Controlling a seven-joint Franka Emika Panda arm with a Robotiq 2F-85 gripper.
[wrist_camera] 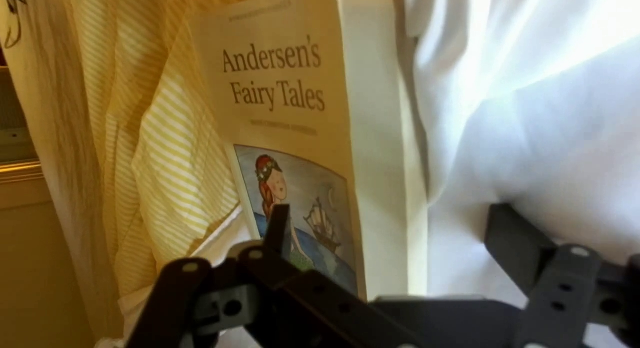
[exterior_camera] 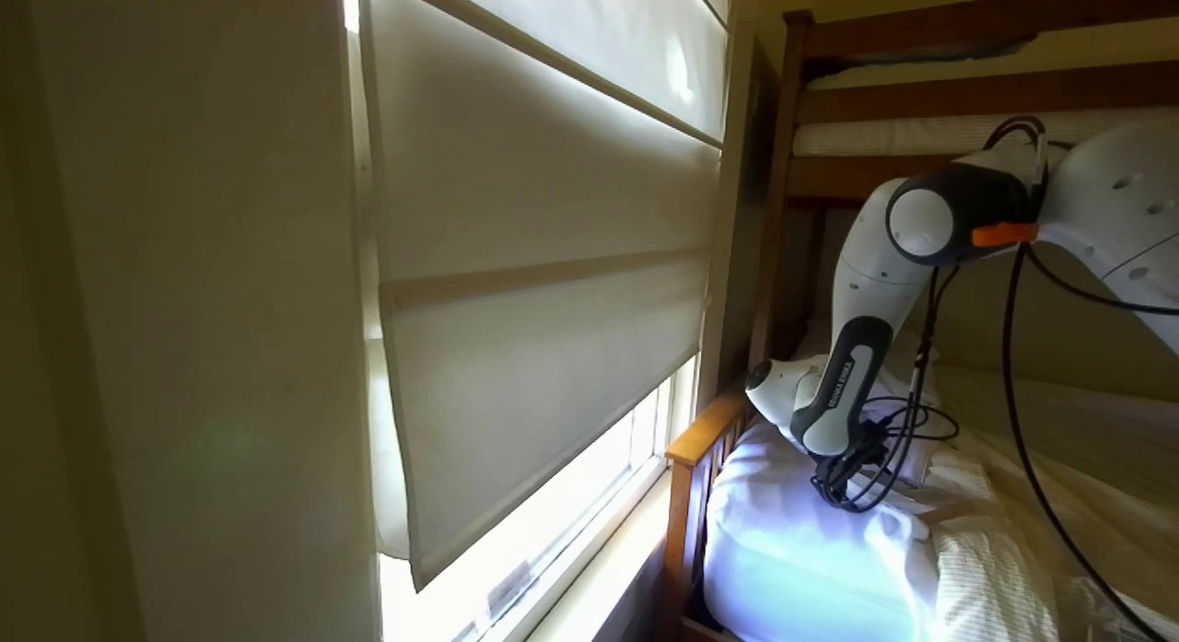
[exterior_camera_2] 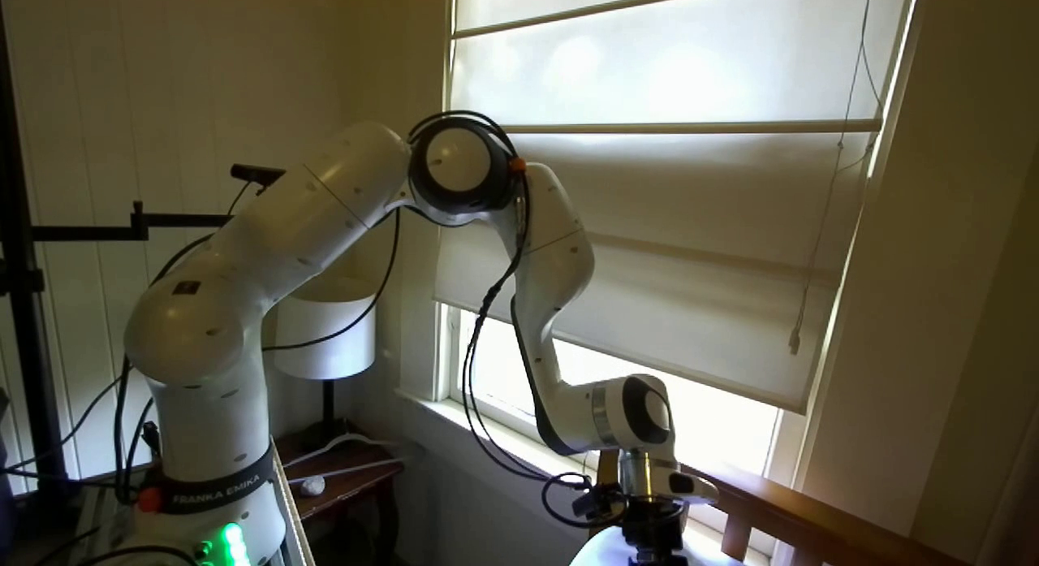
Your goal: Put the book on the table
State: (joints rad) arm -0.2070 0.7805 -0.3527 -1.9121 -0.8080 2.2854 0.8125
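Note:
In the wrist view, a thick book (wrist_camera: 295,138) titled "Andersen's Fairy Tales" rests on the bedding, its front cover and pale page edge both showing. My gripper (wrist_camera: 390,218) is open around its lower part. One finger (wrist_camera: 278,225) stands in front of the cover picture; the opposite one is over white cloth, apart from the page edge. The book's lower end is hidden behind the gripper. An exterior view has the gripper (exterior_camera: 836,495) low over the bed, where I cannot make out the book clearly. A small dark wooden table (exterior_camera_2: 349,486) stands in the corner near the arm's base.
A lamp (exterior_camera_2: 325,339), a hanger and a white ball occupy the table. Yellow striped cloth (wrist_camera: 175,153) bunches beside the book, and white sheet (wrist_camera: 550,123) lies on its far side. A wooden bed rail (exterior_camera: 709,430) runs below the window blind (exterior_camera: 553,347). Cables hang from the arm.

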